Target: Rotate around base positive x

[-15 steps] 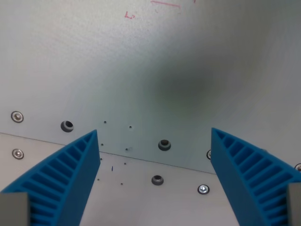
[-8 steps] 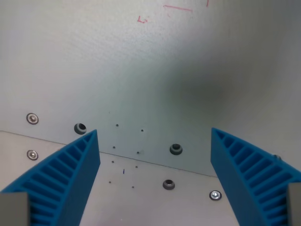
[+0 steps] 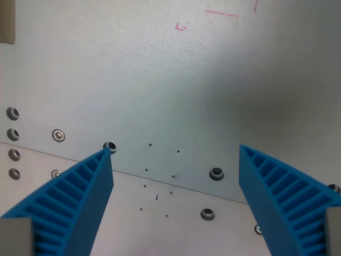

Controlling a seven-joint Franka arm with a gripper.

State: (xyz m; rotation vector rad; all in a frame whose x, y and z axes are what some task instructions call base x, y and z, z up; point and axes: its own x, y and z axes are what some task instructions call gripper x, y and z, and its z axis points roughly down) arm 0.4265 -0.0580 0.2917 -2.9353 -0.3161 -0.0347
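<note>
We take this for a lab or workshop bench. Beyond the blue ribbed fingers [image 3: 69, 208] lies a pale metal plate [image 3: 160, 85], joined to a second plate by a seam [image 3: 181, 184] running between the fingers. Screws [image 3: 58, 135] and threaded holes [image 3: 216, 173] dot both plates (a column of fasteners sits well out past the finger on the wrist view's left). Red pen marks [image 3: 181, 26] are scribbled far ahead of the fingertips.

We see our gripper [image 3: 176, 202] spread wide, its two blue ribbed fingers [image 3: 72, 205] rising from the lower corners of the wrist view, one at the wrist view's left and one at its right, well apart, with nothing held between them.
</note>
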